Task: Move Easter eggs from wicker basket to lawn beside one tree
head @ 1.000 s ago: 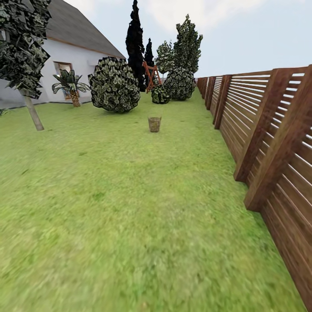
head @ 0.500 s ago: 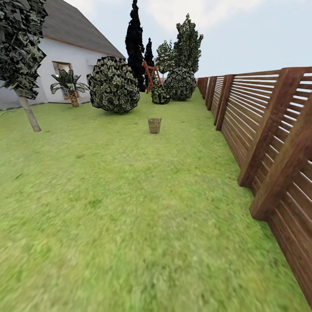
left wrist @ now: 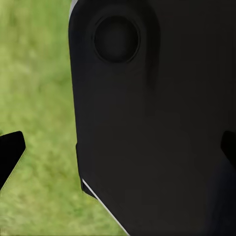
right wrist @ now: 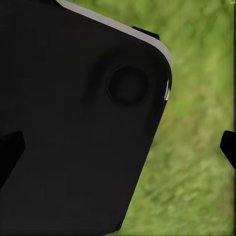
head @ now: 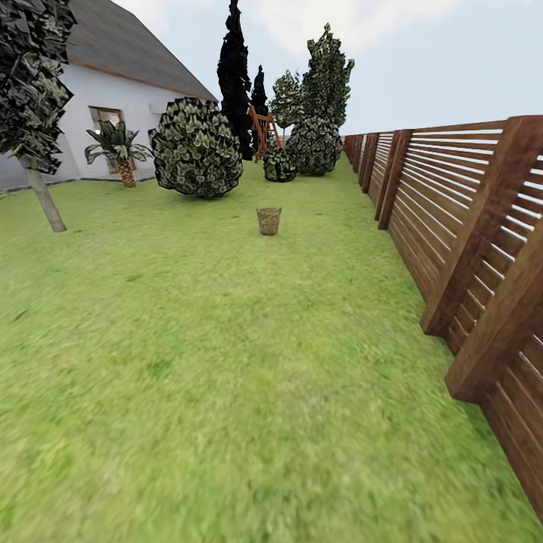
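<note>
Standing on lawn (head: 226, 362), wicker basket (head: 268, 221) in head view; wrist cams: pincer state unclear.

Wicker basket (head: 268, 221): brown, upright on lawn (head: 226, 362), far ahead, well right of tree (head: 36, 113). Contents too small to tell.

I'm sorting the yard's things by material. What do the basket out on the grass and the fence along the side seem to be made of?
The wicker basket looks like woven brown wicker: its wall shows a mottled open weave, though it is too far off for detail. The fence looks like stained reddish-brown wood with a matt finish: horizontal slats between thick posts, grain streaks along the boards. Both are simulator renders, so this is only how they look.
</note>
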`<state>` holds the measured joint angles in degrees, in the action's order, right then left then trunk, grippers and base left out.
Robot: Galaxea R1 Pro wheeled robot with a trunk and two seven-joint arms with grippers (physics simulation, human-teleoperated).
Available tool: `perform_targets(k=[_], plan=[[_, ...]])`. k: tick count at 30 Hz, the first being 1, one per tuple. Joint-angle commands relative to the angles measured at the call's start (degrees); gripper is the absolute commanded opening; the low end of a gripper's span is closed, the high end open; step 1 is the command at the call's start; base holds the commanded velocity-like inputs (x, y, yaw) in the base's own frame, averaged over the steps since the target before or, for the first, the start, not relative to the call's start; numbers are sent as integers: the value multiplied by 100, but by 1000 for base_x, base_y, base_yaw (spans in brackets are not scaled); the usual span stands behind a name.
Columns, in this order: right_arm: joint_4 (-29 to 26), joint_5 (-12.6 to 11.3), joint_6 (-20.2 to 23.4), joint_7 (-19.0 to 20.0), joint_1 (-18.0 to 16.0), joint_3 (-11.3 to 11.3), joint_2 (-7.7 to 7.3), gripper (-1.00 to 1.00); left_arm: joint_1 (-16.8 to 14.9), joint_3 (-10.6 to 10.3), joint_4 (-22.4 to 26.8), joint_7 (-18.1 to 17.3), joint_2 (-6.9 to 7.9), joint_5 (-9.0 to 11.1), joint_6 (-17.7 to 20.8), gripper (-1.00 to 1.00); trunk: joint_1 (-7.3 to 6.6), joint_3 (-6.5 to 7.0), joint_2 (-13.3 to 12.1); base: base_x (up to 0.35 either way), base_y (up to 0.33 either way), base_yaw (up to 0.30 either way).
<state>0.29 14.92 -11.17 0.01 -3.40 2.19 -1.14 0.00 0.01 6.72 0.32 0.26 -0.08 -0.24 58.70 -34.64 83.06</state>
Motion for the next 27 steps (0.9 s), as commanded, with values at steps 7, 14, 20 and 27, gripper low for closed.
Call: perform_targets(k=[7,14,20,27], plan=[[2,52,-17,8,-3,32,-19,100,0,-1,12,3,0,18,-3,100,3,-5,2,325,0,0],[13,77,-17,8,-1,47,-50,100,0,4,13,3,0,34,-3,100,3,-5,2,325,0,0],[15,61,-4,2,-3,53,-53,100,0,14,13,3,0,57,-3,100,3,-5,2,325,0,0],[7,0,-16,-36,-3,29,-39,100,0,25,15,3,0,60,-3,100,3,-5,2,325,0,0]])
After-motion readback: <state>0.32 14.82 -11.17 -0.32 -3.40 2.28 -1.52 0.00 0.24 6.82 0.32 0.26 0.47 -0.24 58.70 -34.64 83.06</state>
